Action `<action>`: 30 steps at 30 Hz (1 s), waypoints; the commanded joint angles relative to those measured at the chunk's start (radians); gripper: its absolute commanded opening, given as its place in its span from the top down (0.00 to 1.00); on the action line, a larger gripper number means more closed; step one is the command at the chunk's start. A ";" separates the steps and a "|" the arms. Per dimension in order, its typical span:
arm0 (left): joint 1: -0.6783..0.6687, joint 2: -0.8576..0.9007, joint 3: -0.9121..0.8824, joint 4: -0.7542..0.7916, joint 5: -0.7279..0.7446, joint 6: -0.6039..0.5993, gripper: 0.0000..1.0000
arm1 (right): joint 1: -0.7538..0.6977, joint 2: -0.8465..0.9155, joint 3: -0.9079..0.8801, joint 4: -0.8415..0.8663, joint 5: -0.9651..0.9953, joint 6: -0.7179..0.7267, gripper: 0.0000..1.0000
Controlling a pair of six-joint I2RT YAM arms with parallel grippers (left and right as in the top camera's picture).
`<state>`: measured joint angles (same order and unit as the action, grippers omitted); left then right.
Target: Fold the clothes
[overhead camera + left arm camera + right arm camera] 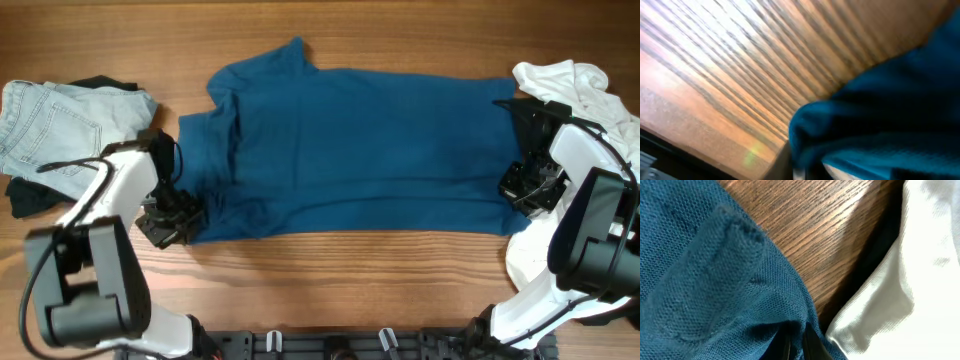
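Observation:
The clothes' main piece, a deep-blue short-sleeved shirt (360, 150), lies spread flat across the middle of the table. My left gripper (180, 215) sits at the shirt's near left corner. In the blurred left wrist view, blue fabric (890, 115) bunches right at the jaws, which are shut on it. My right gripper (520, 190) is at the near right corner. Its dark fingertips (810, 345) pinch a ridge of the blue knit (715, 280), shut on it.
Pale-blue jeans (60, 120) and a black garment (30, 198) are heaped at the far left. A white garment (570, 80) lies bunched at the right edge, close beside the right gripper, and shows as white cloth (920, 280) in the right wrist view. Bare wooden table (350, 280) runs along the front.

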<state>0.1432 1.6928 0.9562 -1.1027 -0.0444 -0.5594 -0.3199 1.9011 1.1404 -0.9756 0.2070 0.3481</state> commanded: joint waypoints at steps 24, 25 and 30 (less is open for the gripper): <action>-0.218 -0.127 -0.069 0.250 0.027 0.082 0.74 | -0.008 0.051 -0.036 0.029 -0.025 0.014 0.91; -0.218 -0.127 -0.069 0.259 0.037 0.081 0.90 | -0.008 0.051 -0.036 0.029 -0.025 0.014 0.91; -0.218 -0.144 -0.032 0.264 0.169 0.112 0.96 | -0.008 0.051 -0.036 0.029 -0.025 0.014 0.91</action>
<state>-0.0704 1.5581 0.8898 -0.8295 -0.0029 -0.4801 -0.3199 1.9011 1.1385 -0.9676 0.2070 0.3477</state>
